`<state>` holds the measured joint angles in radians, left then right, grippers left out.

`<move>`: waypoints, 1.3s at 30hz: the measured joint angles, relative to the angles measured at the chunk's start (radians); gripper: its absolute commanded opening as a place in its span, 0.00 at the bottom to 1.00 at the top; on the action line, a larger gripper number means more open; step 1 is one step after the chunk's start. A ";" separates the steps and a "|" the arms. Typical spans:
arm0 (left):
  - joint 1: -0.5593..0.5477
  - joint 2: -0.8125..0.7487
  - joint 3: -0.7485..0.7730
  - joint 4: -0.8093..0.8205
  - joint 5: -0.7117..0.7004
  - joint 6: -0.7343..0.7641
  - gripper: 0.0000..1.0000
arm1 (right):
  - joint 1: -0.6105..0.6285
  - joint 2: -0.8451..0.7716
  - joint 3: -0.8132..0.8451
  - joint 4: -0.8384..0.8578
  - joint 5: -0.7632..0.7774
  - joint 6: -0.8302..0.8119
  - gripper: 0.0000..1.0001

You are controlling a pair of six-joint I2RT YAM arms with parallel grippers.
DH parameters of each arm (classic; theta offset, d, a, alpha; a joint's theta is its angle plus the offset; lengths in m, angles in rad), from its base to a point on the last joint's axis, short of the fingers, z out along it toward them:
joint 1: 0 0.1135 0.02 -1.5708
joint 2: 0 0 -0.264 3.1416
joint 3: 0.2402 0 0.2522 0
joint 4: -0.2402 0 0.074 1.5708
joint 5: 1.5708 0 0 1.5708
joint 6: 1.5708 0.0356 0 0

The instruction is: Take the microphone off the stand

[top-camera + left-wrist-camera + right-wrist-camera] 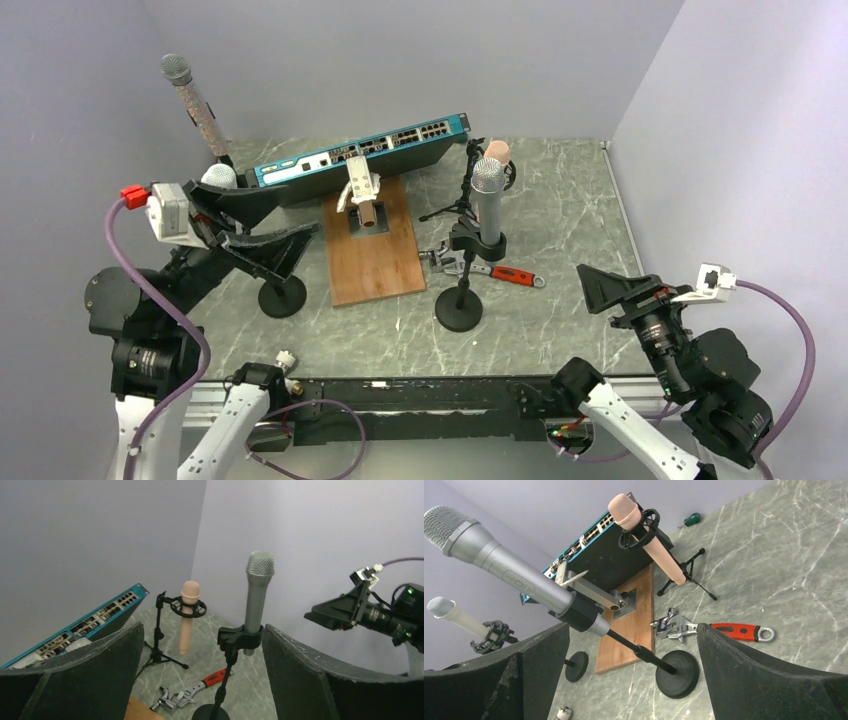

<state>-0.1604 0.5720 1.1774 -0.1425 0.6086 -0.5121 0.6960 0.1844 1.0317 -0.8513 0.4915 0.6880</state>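
Note:
A silver microphone [487, 200] stands upright in the clip [478, 240] of a black round-base stand [459, 317] at mid table. It also shows in the left wrist view [257, 600] and the right wrist view [504, 570]. My left gripper [296, 212] is open and empty, raised at the left beside a white microphone [218, 176] on its own stand, well apart from the silver one. My right gripper [597, 288] is open and empty to the right of the silver microphone's stand, not touching it. A pink microphone [497, 152] hangs in a small tripod mount behind.
A glitter microphone [195, 100] leans at the back left. A blue network switch [360, 155] lies at the back. A wooden board [372, 245] carries a metal fixture [362, 195]. A red-handled wrench [490, 268] lies just behind the stand base. Walls close in on both sides.

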 measured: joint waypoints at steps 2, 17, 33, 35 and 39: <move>0.000 0.016 0.000 0.004 0.053 -0.005 0.89 | 0.000 0.000 0.007 0.003 -0.008 -0.016 1.00; -0.287 0.122 -0.040 0.112 0.196 -0.029 0.99 | 0.000 0.189 -0.031 0.143 -0.376 -0.262 1.00; -0.839 0.415 0.002 -0.058 -0.284 0.223 0.99 | -0.001 0.403 0.141 0.206 -0.455 -0.394 1.00; -0.850 0.421 0.001 -0.058 -0.320 0.223 1.00 | -0.001 0.443 0.169 0.222 -0.483 -0.409 1.00; -0.853 0.431 0.001 -0.058 -0.360 0.230 0.99 | 0.000 0.542 0.227 0.244 -0.528 -0.426 1.00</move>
<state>-1.0138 1.0035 1.1786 -0.2005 0.2489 -0.2821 0.6956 0.7261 1.2583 -0.6071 -0.0360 0.2623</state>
